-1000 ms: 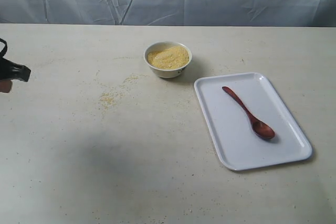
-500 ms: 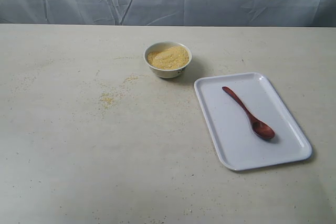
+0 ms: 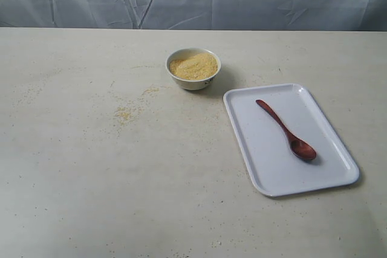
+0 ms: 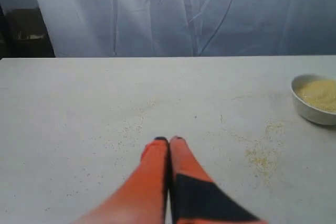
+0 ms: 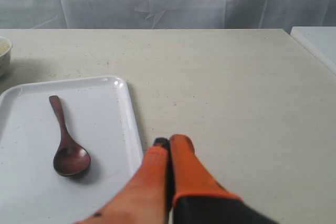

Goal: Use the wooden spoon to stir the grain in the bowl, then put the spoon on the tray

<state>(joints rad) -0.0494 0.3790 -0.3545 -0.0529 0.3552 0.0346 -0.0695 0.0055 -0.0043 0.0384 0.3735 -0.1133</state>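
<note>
Left tool and right tool each pressed together; dark reddish-brown wooden spoon flat on white tray.

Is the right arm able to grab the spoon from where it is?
Probably yes. The spoon lies alone on the tray, nothing covering it, and the right gripper sits shut in the air, short of the tray.

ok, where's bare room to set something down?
Biggest bare stretch: table near edge, left of the tray, in front of the spilled grain. Also bare right of the bowl, behind the tray. On the tray, a strip left of the wooden spoon. Littered: left of the bowl.
</note>
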